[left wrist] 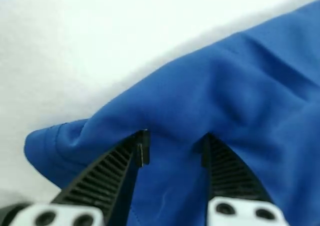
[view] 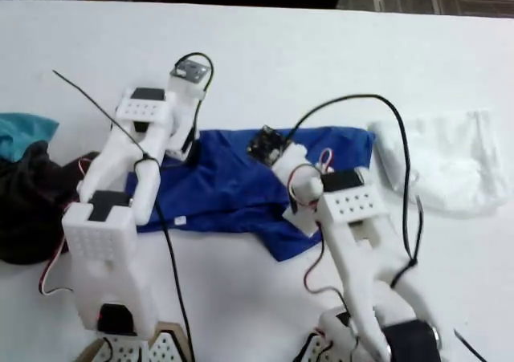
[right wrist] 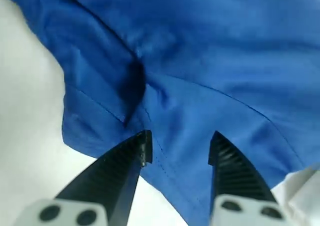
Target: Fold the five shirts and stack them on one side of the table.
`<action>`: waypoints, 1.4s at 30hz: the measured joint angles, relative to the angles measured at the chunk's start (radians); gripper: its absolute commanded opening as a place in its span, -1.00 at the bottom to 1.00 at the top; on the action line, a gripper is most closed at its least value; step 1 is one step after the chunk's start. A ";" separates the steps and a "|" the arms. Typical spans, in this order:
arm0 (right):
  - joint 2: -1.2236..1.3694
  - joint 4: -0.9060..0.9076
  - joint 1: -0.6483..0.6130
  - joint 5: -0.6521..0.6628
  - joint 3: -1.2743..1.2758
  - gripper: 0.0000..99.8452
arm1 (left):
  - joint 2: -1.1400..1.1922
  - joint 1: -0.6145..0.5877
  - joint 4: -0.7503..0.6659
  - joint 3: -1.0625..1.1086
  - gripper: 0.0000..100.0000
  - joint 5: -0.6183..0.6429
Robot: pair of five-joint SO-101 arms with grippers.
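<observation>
A blue shirt (view: 233, 181) lies spread across the middle of the table, partly folded and creased. My left gripper (left wrist: 173, 148) is open, its fingertips pressed down on the shirt's (left wrist: 240, 85) left edge with a ridge of cloth between them. In the high view this gripper (view: 190, 149) sits at the shirt's far left corner. My right gripper (right wrist: 180, 148) is also open, low over the blue shirt (right wrist: 200, 60) near a hem, straddling a seam. From above it (view: 271, 152) hangs over the shirt's near edge, right of the middle.
A crumpled white shirt (view: 442, 165) lies to the right of the blue one. A black shirt (view: 28, 205) and a teal shirt (view: 24, 129) are heaped at the table's left edge. Bare white table (view: 321, 57) stretches behind the arms.
</observation>
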 measured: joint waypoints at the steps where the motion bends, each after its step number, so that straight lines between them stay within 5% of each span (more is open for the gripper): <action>1: 0.034 0.000 0.000 0.000 -0.015 -0.60 | 0.000 0.000 0.000 0.000 -0.62 0.000; 15: 0.034 0.157 -0.028 0.000 -0.043 -0.60 | 0.000 0.000 0.000 0.000 -0.62 0.000; 26: 0.031 -0.071 -0.035 0.000 0.087 -0.92 | 0.000 0.000 0.000 0.000 -0.62 0.000; 35: 0.150 -0.097 0.018 0.000 0.084 -0.83 | 0.000 0.000 0.000 0.000 -0.62 0.000; 42: 0.164 -0.094 0.025 0.000 0.048 -0.96 | 0.000 0.000 0.000 0.000 -0.62 0.000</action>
